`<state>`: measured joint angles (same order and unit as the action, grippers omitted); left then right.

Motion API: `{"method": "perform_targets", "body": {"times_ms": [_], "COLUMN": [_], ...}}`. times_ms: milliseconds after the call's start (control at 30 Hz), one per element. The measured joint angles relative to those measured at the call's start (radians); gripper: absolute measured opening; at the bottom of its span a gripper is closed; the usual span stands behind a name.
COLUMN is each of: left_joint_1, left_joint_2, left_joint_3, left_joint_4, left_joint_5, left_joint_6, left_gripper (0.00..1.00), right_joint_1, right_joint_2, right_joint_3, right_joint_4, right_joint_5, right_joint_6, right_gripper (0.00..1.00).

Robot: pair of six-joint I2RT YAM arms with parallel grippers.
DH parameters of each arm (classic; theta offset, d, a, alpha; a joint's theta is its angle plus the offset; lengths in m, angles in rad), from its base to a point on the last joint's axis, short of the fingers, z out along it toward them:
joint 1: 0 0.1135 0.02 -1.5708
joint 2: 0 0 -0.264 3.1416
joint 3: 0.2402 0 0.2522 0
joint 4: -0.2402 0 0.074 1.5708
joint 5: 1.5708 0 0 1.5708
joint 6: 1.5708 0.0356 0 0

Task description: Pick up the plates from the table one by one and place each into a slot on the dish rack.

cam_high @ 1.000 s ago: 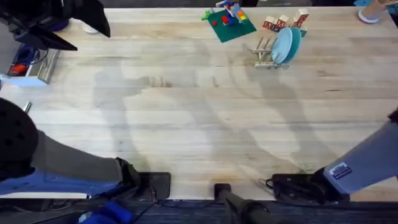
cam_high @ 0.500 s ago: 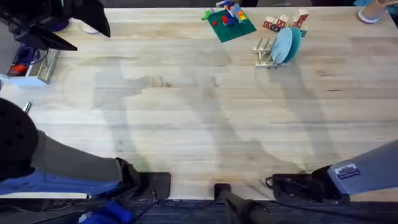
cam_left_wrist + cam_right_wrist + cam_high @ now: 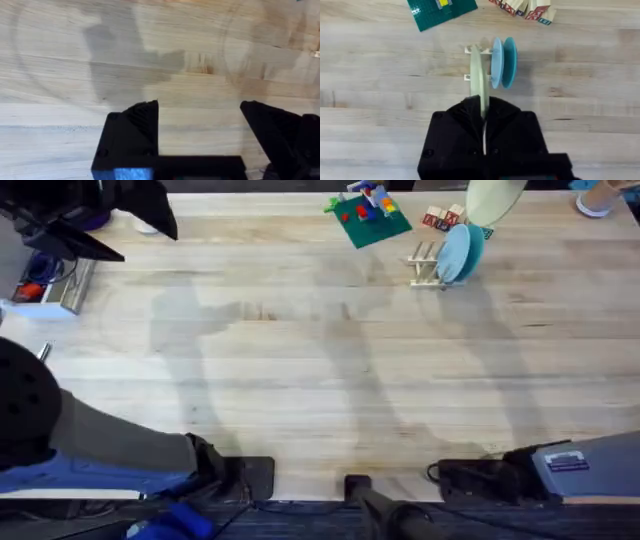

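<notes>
A green baseplate (image 3: 371, 222) with toy bricks is lying at the far edge, alphabet blocks (image 3: 447, 217) sitting just beside it.

The dish rack (image 3: 427, 264) is a small light wooden frame with upright dowel pegs, standing at the far side of the pale wood-grain table (image 3: 330, 370). Two plates stand on edge in its slots, close together: a light blue plate (image 3: 454, 253) and, just behind it, a teal plate (image 3: 474, 246). In the right wrist view the same pair shows edge-on, the light blue plate (image 3: 497, 62) beside the teal plate (image 3: 509, 62), with the rack (image 3: 471, 50) on their other side. A cream-white plate (image 3: 476, 80) is clamped upright and edge-on in the right end effector (image 3: 484, 120), above the rack and in line with an open slot next to the light blue plate. In the overhead view the cream-white plate (image 3: 492, 198) shows at the far edge.
</notes>
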<state>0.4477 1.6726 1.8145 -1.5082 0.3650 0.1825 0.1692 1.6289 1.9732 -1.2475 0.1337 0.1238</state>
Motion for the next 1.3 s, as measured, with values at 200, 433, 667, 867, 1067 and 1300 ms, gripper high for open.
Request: {"method": "perform_targets", "body": {"times_ms": [200,433,667,867,1067,1300], "left_joint_1": [0.000,0.000,0.000,0.000,0.000,0.000], "left_joint_2": [0.000,0.000,0.000,0.000,0.000,0.000], "left_joint_3": [0.000,0.000,0.000,0.000,0.000,0.000], "left_joint_4": [0.000,0.000,0.000,0.000,0.000,0.000], "left_joint_5": [0.000,0.000,0.000,0.000,0.000,0.000], "left_joint_6": [0.000,0.000,0.000,0.000,0.000,0.000], "left_gripper": [0.995,0.994,0.995,0.995,0.995,0.993], "right_joint_1": [0.000,0.000,0.000,0.000,0.000,0.000], "right_joint_2": [0.049,0.139,0.208,0.264,0.314,0.358], "right_joint_3": [-0.001,-0.002,-0.003,-0.003,-0.003,-0.003], "right_joint_4": [0.020,0.020,0.022,0.036,0.057,0.066], "right_joint_5": [0.000,0.000,0.000,0.000,0.000,0.000], "right_joint_6": [0.000,-0.001,-0.002,-0.002,-0.005,-0.005], "right_gripper": [0.031,0.031,0.031,0.031,0.031,0.031]}}
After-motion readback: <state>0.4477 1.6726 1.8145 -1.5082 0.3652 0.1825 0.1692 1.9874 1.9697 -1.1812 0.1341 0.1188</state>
